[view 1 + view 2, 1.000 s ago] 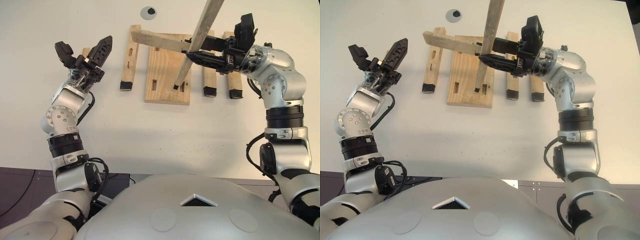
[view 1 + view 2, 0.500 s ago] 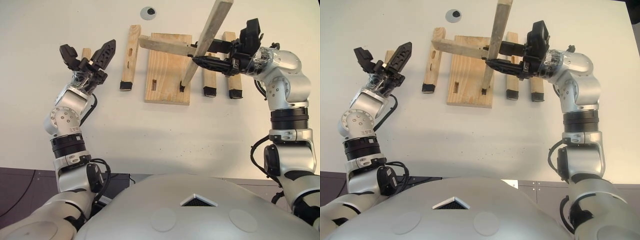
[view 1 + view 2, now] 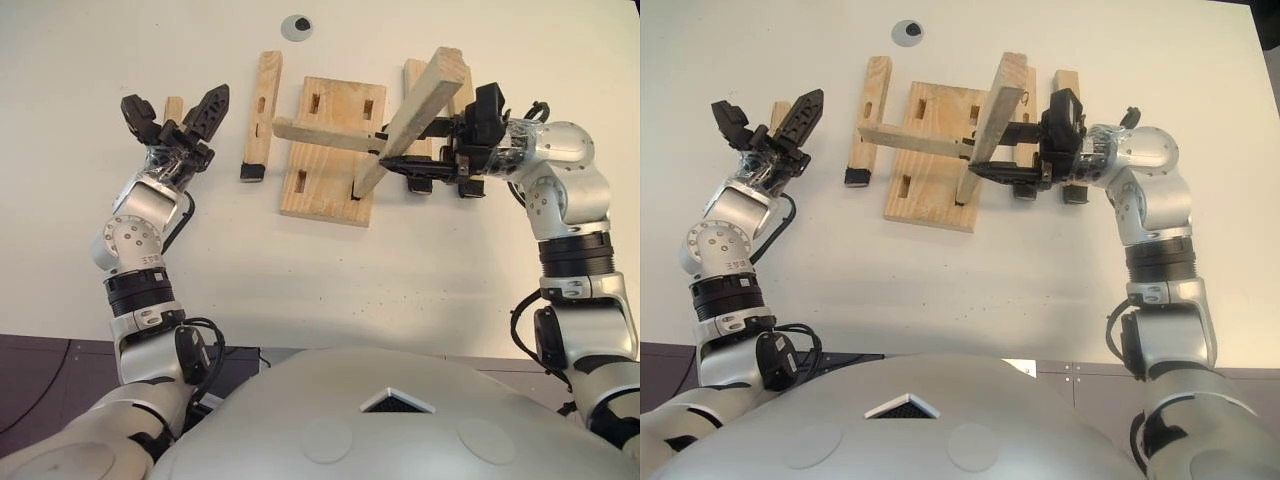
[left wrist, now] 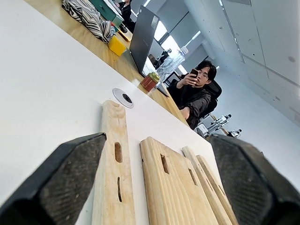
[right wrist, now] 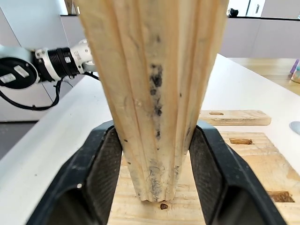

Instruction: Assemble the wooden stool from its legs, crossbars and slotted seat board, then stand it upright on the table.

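Observation:
The slotted seat board (image 3: 325, 175) lies flat on the white table, slightly turned. My right gripper (image 3: 402, 146) is shut on a wooden leg (image 3: 418, 105) that leans over the board, its lower end touching the board near a slot. A crossbar (image 3: 320, 134) sticks out of that leg towards the left, above the board. In the right wrist view the leg (image 5: 154, 84) fills the gap between both black fingers (image 5: 101, 173). A loose leg (image 3: 262, 115) lies left of the board. My left gripper (image 3: 175, 108) hangs open farther left, nothing in it; its wrist view shows that leg (image 4: 115, 168) and the board (image 4: 173, 192).
More loose legs (image 3: 470, 185) lie right of the board, partly behind my right gripper. A short wooden piece (image 3: 173, 103) rests under my left gripper. A grey disc (image 3: 296, 26) is set into the table at the back. The near half of the table (image 3: 330, 290) is bare.
My right gripper has come down and tipped the leg with its crossbar more upright over the board. The board has slid a little nearer and turned. My left arm has hardly moved.

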